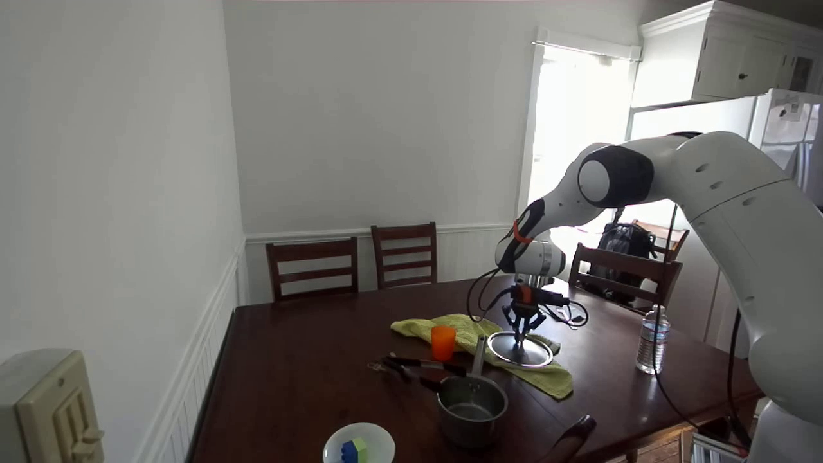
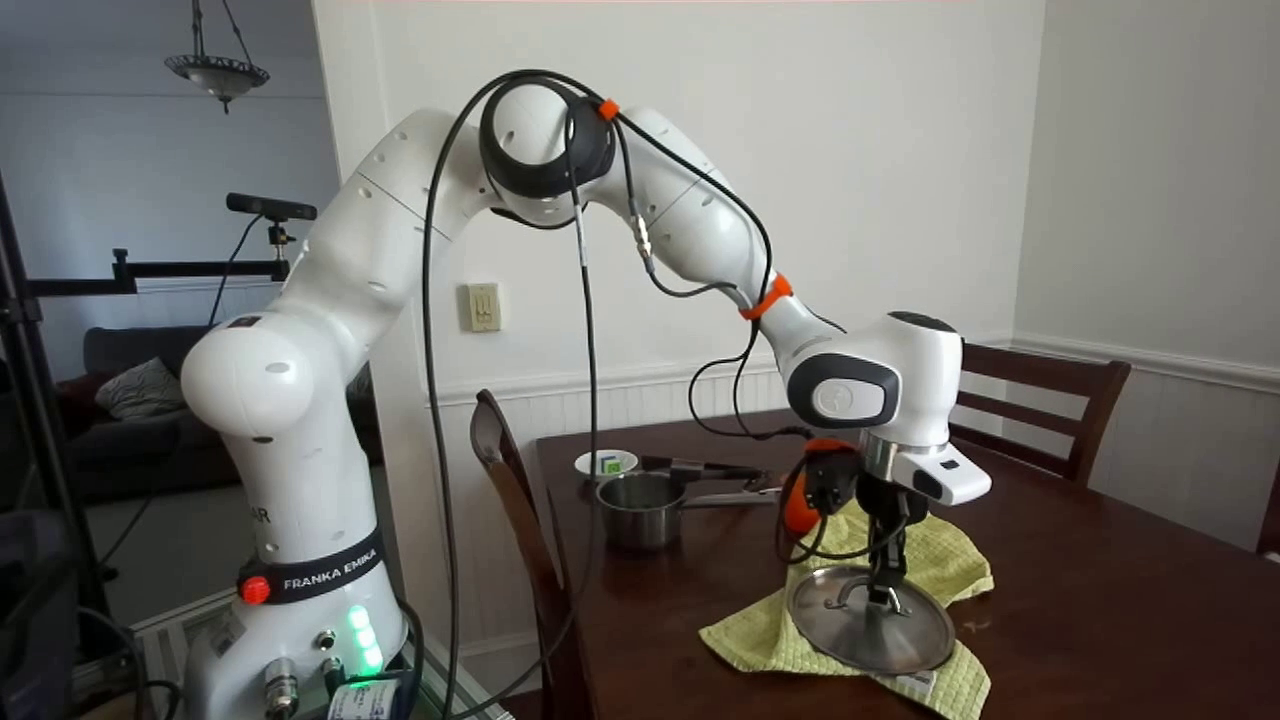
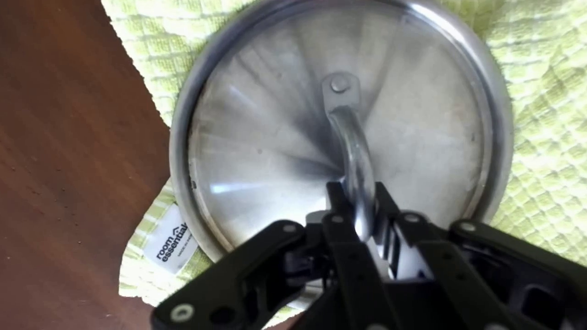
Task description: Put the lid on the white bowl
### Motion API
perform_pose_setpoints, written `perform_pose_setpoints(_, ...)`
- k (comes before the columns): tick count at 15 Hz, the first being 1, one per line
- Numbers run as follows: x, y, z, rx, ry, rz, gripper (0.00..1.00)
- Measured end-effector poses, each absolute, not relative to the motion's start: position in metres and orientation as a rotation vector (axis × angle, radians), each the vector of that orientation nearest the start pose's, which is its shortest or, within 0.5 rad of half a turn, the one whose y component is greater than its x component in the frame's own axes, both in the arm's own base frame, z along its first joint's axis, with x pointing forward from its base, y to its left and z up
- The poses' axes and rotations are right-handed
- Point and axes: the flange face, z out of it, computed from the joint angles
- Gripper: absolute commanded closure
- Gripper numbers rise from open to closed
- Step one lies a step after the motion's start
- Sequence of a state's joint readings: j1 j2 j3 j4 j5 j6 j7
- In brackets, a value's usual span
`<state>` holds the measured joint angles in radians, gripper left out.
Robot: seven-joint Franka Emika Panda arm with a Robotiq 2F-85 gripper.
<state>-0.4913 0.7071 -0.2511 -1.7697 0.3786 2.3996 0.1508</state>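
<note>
The round silvery metal lid (image 1: 528,357) is at the green towel in both exterior views (image 2: 840,640), and it looks slightly tilted. It fills much of the wrist view (image 3: 275,133), with its arched handle (image 3: 353,146) upward. My gripper (image 3: 357,190) is shut on the handle, one finger on each side. It points down over the lid in both exterior views (image 1: 519,338) (image 2: 884,598). Whether the lid touches the towel cannot be told. The white bowl (image 1: 380,438) stands apart, holding blue and green blocks; it also shows in an exterior view (image 2: 587,465).
A grey metal pot (image 1: 472,424) with a long handle stands between lid and bowl. Dark-handled utensils (image 1: 424,364) lie beside it. An orange cup (image 1: 443,344) stands by the green towel (image 1: 546,382). A water bottle (image 1: 653,341) stands near the table edge; chairs surround the table.
</note>
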Motion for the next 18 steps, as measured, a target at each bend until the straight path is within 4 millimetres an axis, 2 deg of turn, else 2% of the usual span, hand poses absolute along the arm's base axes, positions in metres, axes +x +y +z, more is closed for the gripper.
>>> perform_pose_setpoints(4,0.491,-0.423,0.168,-2.574,1.599,0.098,0.96)
perform_pose_setpoints(7,0.481,-0.411,0.187,-2.599,1.607,0.113,0.96)
perform_pose_setpoints(10,0.470,-0.395,0.233,-2.627,1.683,0.066,0.96)
perform_pose_setpoints(13,0.469,-0.372,0.288,-2.628,1.828,-0.065,0.96)
perform_pose_setpoints(15,0.478,-0.346,0.321,-2.672,1.865,-0.142,0.96)
perform_pose_setpoints(16,0.486,-0.329,0.336,-2.700,1.860,-0.171,0.85)
perform_pose_setpoints(18,0.497,-0.299,0.352,-2.738,1.850,-0.157,0.85)
